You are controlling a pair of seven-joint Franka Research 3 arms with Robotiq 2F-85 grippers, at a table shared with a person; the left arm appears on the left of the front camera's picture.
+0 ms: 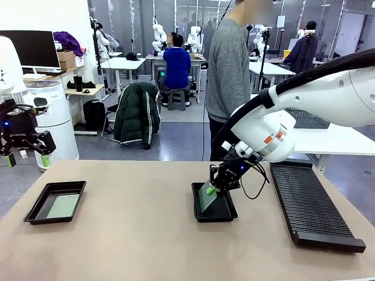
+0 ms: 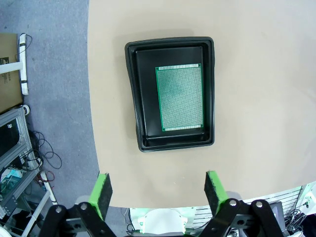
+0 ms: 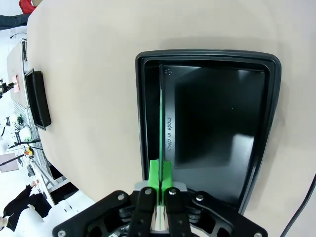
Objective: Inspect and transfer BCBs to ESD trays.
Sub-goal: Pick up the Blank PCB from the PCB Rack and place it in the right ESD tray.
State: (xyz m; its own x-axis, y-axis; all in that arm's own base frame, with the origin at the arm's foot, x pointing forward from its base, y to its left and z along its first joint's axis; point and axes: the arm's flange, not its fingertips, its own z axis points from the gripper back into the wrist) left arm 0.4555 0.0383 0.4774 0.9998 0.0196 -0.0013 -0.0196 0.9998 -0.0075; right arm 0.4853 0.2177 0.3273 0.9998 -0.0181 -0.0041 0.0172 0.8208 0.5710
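BCB stood on edge, tilted, over the middle tray, pinched by its upper end in the right gripper, whose green pads were pressed together on it. In the right wrist view the board showed edge-on as a thin green line running along the tray's left wall, its far end low inside the tray near the far rim; whether it touched the floor could not be told. The rest of that tray's glossy black floor was bare.

A second BCB lay flat in the left tray, toward one side, with a strip of black floor free beside it. That tray sat near the desk's left edge. The left gripper hung above and off the desk's left side, its fingers spread wide and holding nothing.

The desk was a plain tan surface with a wide open stretch between the two trays and more along the near edge. A long black ribbed rack lay just right of the middle tray, close to the right edge. A person in a grey sweater stood at the far side. Beyond were other desks, seated people and a grey floor.
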